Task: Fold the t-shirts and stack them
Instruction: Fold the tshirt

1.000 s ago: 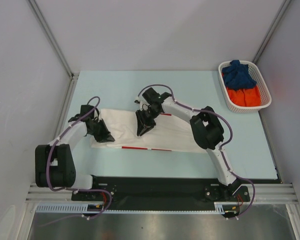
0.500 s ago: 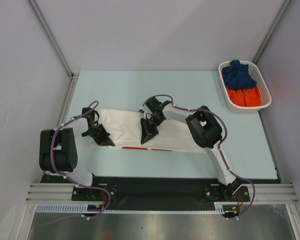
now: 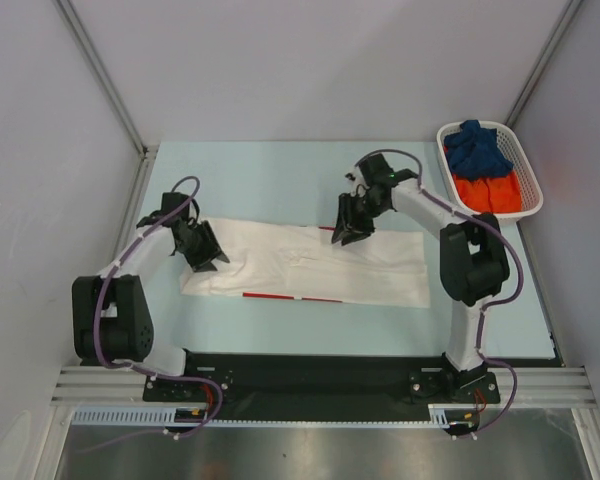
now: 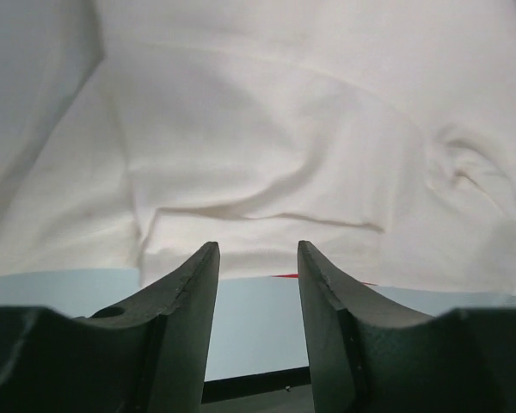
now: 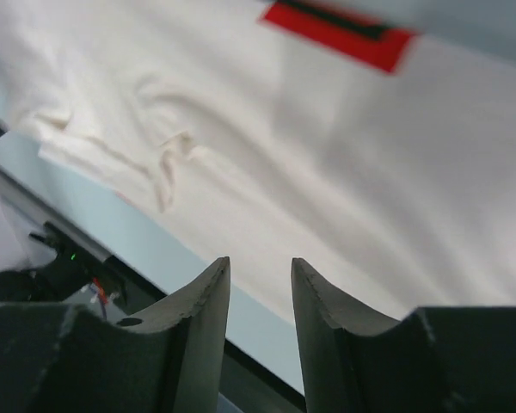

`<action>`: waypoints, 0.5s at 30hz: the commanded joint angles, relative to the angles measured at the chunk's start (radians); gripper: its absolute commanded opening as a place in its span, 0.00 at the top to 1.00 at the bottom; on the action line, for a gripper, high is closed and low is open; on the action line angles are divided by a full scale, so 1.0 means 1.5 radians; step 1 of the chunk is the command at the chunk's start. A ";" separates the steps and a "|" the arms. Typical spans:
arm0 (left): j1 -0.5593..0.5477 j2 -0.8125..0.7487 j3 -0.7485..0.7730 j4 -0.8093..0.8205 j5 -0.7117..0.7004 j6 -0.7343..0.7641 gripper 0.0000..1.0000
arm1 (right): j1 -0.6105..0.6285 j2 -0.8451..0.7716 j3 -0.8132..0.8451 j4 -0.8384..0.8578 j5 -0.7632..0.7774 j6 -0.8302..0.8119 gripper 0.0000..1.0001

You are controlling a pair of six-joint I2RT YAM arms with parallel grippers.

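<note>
White t-shirt [image 3: 310,265] lies flat on the light blue table [image 3: 260,180] as a long folded band running left to right, in front of both arms and near the middle of the surface. It has a thin red strip [image 3: 280,296] along its near edge and a red patch [image 5: 335,34] at its far edge. I have the left tool [image 3: 204,250] at the shirt's left end, about midway between its far and near edges. In its wrist view the fingers stand about halfway apart with nothing between them, just bare table and the folded cloth edge beyond the tips. I can't tell whether the tips touch the fabric. The right tool [image 3: 350,228] is at the far edge of the shirt, right of centre and just beside the red patch. Its fingers are likewise parted by a moderate gap and grip nothing, and wrinkled white cloth shows past the tips in its wrist view. So both tools are off the cloth's grip and hold nothing. The other shirts are well apart from this one, in the white lattice basket [image 3: 529,205] at the far right corner of the table. The dark blue t-shirt [image 3: 477,148] is bunched at the far end of it, and the orange t-shirt [image 3: 490,192] is bunched at the near end. The two touch in the middle, and both are crumpled, not folded.
</note>
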 commanded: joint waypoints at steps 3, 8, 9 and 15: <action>-0.072 -0.070 0.068 0.017 -0.023 0.012 0.53 | -0.069 -0.002 0.060 -0.129 0.211 -0.063 0.59; -0.103 0.027 0.097 0.045 0.023 -0.057 0.60 | -0.109 0.020 0.087 -0.169 0.337 -0.063 0.62; -0.111 0.044 0.099 0.044 0.019 -0.065 0.60 | -0.116 0.021 0.079 -0.169 0.367 -0.069 0.62; -0.131 0.157 0.109 0.019 -0.061 -0.142 0.65 | -0.135 0.029 0.038 -0.149 0.417 -0.088 0.62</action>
